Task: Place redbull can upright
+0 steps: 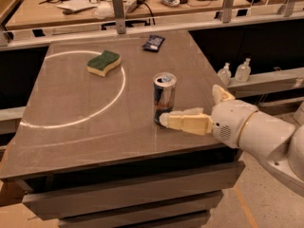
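The redbull can (164, 98) stands upright on the brown table (71, 132), right of centre, with its silver top and pull tab facing up. My gripper (189, 104) is open just right of the can. Its near finger (186, 122) is held level above the table and its tip overlaps the can's base in view. The far finger (221, 94) stands well off to the right. Nothing is held. The white arm extends off the lower right.
A green and yellow sponge (103, 62) lies inside a white circle line on the left. A small dark blue snack packet (153, 42) lies at the far edge. Two small bottles (233, 71) stand on a ledge to the right. A cluttered workbench (85, 4) sits behind a rail.
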Controlling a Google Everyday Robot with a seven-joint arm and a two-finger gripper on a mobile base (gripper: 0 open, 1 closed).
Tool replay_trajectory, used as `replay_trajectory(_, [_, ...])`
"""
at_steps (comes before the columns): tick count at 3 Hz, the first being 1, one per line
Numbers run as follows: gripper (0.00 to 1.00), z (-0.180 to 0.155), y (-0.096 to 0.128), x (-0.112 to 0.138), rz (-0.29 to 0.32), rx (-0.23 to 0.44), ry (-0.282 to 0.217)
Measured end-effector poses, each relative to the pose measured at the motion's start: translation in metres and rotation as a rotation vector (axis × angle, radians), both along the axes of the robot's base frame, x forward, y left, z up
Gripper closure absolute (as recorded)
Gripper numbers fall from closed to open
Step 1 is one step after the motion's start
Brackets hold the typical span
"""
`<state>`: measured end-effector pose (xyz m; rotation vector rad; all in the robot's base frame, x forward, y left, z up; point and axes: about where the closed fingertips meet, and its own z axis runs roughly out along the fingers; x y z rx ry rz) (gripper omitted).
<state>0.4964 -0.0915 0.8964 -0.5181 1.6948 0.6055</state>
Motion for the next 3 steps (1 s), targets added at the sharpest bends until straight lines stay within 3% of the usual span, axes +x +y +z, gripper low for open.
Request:
replay_trajectory(1, [0.00, 0.001, -0.030, -0.006, -0.086, -0.045, 0.030])
replay_trajectory(2, [0.00, 0.001, -0.045, -0.010, -0.135, -0.068, 0.047])
replay_trajectory(3, [0.00, 0.001, -0.045, -0.010, -0.135, -0.068, 0.047])
